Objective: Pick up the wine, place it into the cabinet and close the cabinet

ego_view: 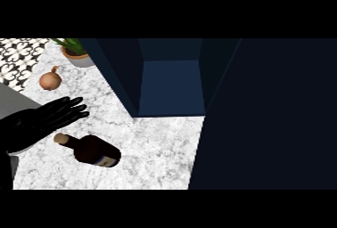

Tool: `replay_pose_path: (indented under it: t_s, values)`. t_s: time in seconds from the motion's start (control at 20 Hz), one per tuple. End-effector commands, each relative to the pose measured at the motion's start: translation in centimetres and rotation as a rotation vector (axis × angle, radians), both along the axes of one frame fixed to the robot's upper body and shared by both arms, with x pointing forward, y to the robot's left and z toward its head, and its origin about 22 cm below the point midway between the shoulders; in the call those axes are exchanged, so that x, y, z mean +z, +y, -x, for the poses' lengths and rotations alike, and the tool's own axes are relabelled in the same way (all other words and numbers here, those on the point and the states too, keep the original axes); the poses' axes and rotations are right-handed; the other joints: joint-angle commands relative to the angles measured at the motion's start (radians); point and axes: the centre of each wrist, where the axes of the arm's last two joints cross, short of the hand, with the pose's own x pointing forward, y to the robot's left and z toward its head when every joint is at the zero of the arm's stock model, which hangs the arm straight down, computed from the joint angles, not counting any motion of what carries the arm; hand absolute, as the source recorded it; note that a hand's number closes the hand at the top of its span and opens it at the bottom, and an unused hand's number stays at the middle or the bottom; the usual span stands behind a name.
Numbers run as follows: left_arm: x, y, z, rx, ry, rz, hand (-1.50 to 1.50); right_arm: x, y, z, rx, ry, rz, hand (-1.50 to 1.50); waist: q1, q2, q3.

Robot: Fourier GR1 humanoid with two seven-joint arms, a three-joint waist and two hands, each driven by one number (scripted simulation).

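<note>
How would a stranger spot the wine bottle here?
Find the open dark-blue cabinet on the marble counter. Left of its front, beside the robot hand, is the wine bottle. Unlike the onion farther back, it is dark with a tan cork.

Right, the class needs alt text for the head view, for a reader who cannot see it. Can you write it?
A black left hand, fingers straight, hovers beside a dark corked wine bottle on a white marble counter. Behind stands an open dark blue cabinet; an onion and a potted plant sit at the far left.
</note>
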Motion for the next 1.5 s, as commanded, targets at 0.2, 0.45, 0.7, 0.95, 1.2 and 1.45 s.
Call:
replay_pose_path:
  t_s: [0.2, 0.45, 0.7, 0.95, 1.2, 1.45]
  values:
    - [-3.9, -0.1, -1.2, -0.003, 0.011, -0.032, -1.5, 2.0, -2.0, 2.8, -0.061, -0.121, 0.009, -1.5, 0.002, 0.004, 0.0]
    - [-5.7, 1.0, -0.8, -0.017, 0.036, -0.068, -1.5, 1.8, -0.9, 2.8, -0.055, -0.121, -0.007, -1.5, -0.006, 0.002, -0.002]
    - [-6.3, 0.2, -1.6, -0.022, 0.043, -0.097, -1.5, 1.4, -1.1, 2.8, -0.059, -0.104, 0.007, -1.5, -0.003, 0.003, -0.001]
    - [-8.2, -0.7, -1.7, 0.028, 0.073, -0.071, -1.5, 1.8, -0.7, 3.1, -0.024, -0.107, 0.007, -1.5, -0.015, 0.002, -0.004]
    - [-8.6, -0.8, -1.9, 0.01, 0.067, -0.103, -1.5, 1.5, -0.6, 2.8, -0.033, -0.1, 0.007, -1.5, -0.016, 0.003, -0.003]
    - [-10.3, -0.9, -1.5, -0.023, 0.118, -0.123, -1.5, 1.8, -1.3, 2.8, -0.046, -0.106, 0.004, -1.5, -0.017, 0.004, -0.003]
